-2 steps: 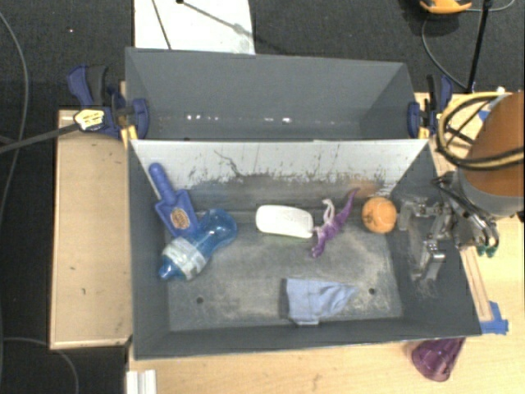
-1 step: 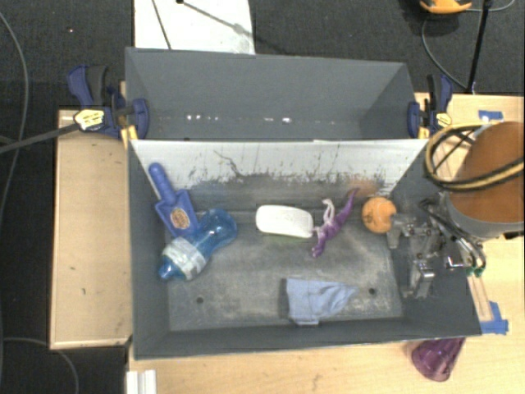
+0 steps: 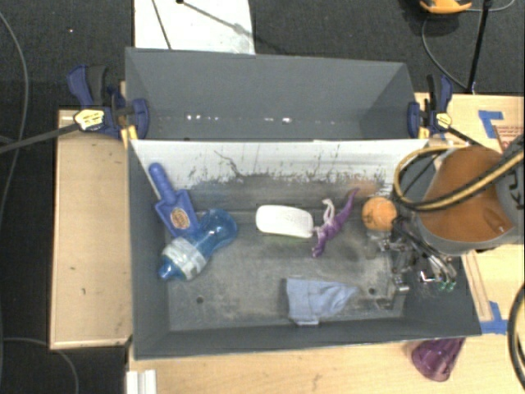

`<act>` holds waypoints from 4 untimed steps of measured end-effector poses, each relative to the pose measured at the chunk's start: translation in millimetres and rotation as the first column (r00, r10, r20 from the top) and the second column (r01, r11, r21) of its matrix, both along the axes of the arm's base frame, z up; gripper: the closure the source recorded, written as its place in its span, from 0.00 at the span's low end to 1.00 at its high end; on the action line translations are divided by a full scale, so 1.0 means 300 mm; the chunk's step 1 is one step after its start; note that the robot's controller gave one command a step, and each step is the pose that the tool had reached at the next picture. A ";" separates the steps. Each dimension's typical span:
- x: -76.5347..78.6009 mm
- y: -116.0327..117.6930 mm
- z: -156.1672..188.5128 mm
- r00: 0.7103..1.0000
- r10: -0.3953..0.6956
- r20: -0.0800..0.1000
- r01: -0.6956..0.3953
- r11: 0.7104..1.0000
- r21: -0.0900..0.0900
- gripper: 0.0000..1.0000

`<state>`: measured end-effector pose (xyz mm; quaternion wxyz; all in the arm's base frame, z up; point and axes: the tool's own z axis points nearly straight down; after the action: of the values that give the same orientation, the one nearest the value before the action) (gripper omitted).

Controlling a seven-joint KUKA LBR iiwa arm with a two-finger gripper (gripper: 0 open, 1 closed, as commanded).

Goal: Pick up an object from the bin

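Your pincer [image 3: 399, 274] hangs low by the right wall of the bin [image 3: 246, 281], just under the orange ball [image 3: 379, 213] and beside the blue-grey cloth [image 3: 318, 298], likely the nearest targets; open or closed, you can't tell.

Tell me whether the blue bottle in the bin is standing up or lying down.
Lying down. The blue bottle rests on its side on the bin floor, its pale cap end toward the lower left.
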<state>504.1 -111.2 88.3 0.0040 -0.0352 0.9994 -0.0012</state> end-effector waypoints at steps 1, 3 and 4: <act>-0.043 0.091 -0.073 0.991 0.137 -0.002 -0.137 0.991 0.001 0.00; -0.066 0.204 -0.060 0.999 -0.033 0.001 0.033 0.999 0.000 0.00; -0.059 0.249 -0.060 0.999 0.036 0.003 -0.036 0.999 0.001 0.00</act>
<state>486.2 -36.3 70.4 0.0057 -0.0531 0.9986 -0.0007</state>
